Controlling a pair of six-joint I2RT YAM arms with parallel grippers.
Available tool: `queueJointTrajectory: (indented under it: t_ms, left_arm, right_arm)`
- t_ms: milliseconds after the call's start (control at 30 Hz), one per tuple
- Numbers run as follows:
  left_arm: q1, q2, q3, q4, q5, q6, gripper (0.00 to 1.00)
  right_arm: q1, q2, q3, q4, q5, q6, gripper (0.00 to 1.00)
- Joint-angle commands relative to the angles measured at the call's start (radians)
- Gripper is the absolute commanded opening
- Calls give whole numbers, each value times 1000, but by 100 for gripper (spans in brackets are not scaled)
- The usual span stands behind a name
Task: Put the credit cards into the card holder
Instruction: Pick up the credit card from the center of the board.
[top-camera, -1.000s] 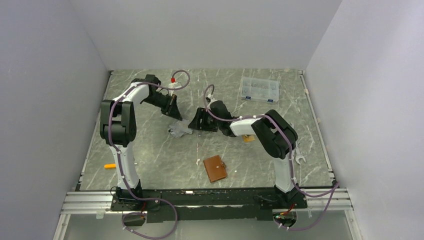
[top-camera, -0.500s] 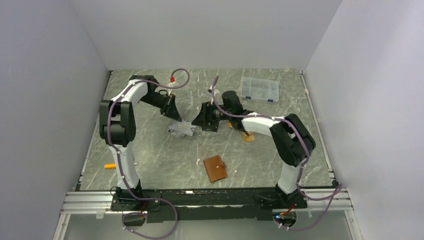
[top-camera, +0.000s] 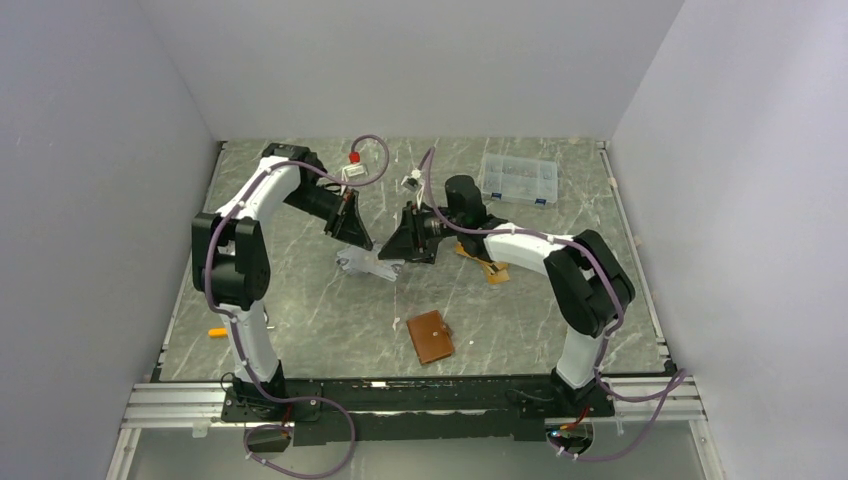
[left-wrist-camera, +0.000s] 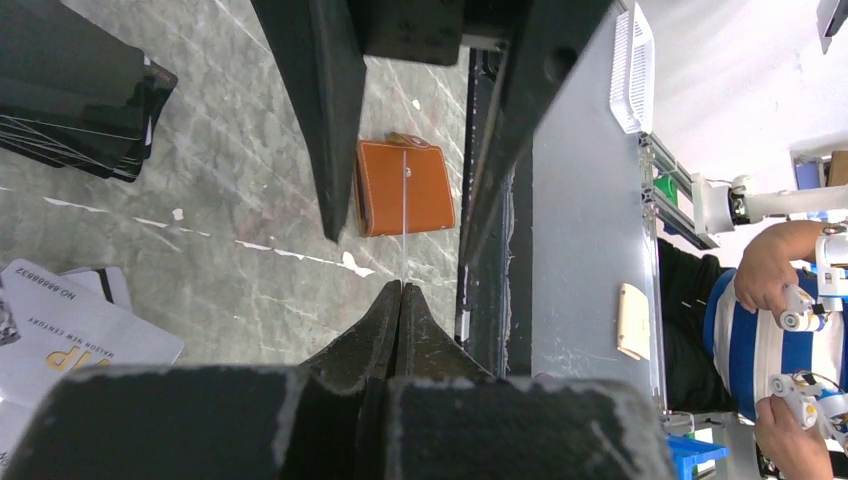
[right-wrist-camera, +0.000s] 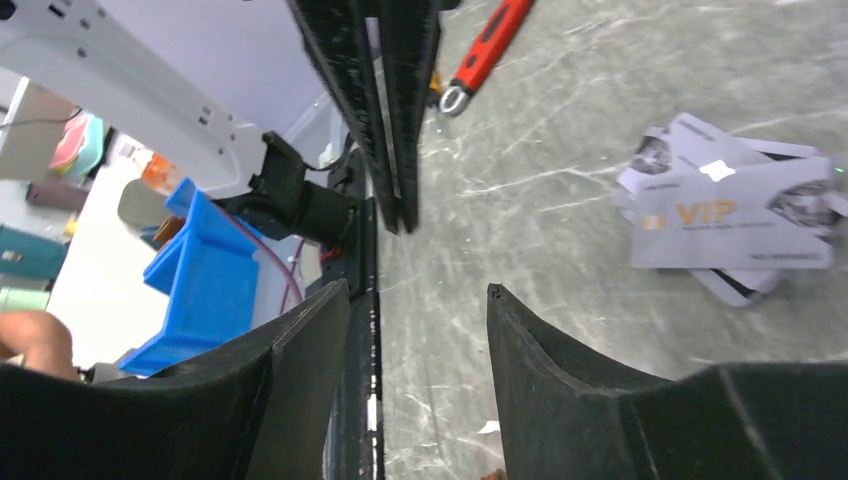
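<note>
The silver-grey credit cards (top-camera: 368, 265) lie fanned on the table mid-left; they also show in the left wrist view (left-wrist-camera: 70, 335) and the right wrist view (right-wrist-camera: 730, 220). Black cards (left-wrist-camera: 70, 100) lie beside them. Orange-gold cards (top-camera: 491, 270) lie by the right forearm. The tan card holder (top-camera: 430, 336) lies closed near the front, also seen in the left wrist view (left-wrist-camera: 405, 188). My left gripper (top-camera: 358, 238) (left-wrist-camera: 401, 285) is shut on a thin card seen edge-on. My right gripper (top-camera: 398, 245) (right-wrist-camera: 418, 290) is open and empty, facing the left one above the silver cards.
A clear compartment box (top-camera: 517, 180) stands at the back right. A small orange-handled tool (top-camera: 218, 332) lies near the left front edge, also in the right wrist view (right-wrist-camera: 490, 50). Grey walls close in the table on three sides.
The right arm has stretched out, its elbow swinging right and its gripper rising. The left gripper has shifted a little right, toward the right gripper.
</note>
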Motion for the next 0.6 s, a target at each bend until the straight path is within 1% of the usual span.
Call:
queueJointTrajectory:
  t_ms: [0, 100, 200, 300, 367, 400, 433, 467, 500, 533, 567]
  left_arm:
    - [-16, -51, -15, 51, 31, -34, 0]
    - [-22, -57, -11, 61, 27, -52, 0]
    - [-22, -60, -7, 63, 23, -58, 0]
    - [-22, -62, -6, 61, 12, -59, 0]
    - [-22, -61, 3, 46, 5, -48, 0]
    - [-22, -61, 7, 40, 3, -44, 0]
    - [-22, -62, 9, 41, 2, -47, 0]
    - [-22, -67, 9, 51, 0, -55, 0]
    - [-22, -70, 6, 59, 0, -63, 0]
    - [-21, -79, -1, 82, -3, -79, 1]
    - [-22, -88, -6, 109, -8, -106, 7]
  right_arm:
    - [23, -7, 33, 101, -71, 32, 55]
    - [34, -13, 33, 61, -66, 5, 49]
    - [43, -14, 47, -7, -62, -31, 37]
    - [46, -23, 51, -65, -63, -64, 30]
    - [47, -39, 59, -134, -51, -111, 26]
    - [46, -47, 63, -170, -40, -139, 22]
    - [45, -55, 69, -210, -30, -169, 17]
    - [45, -65, 75, -233, -23, -182, 7]
    - [45, -67, 85, -261, -10, -198, 0]
    - [49, -68, 100, -307, 19, -221, 0]
    - [55, -68, 116, -347, 49, -242, 0]
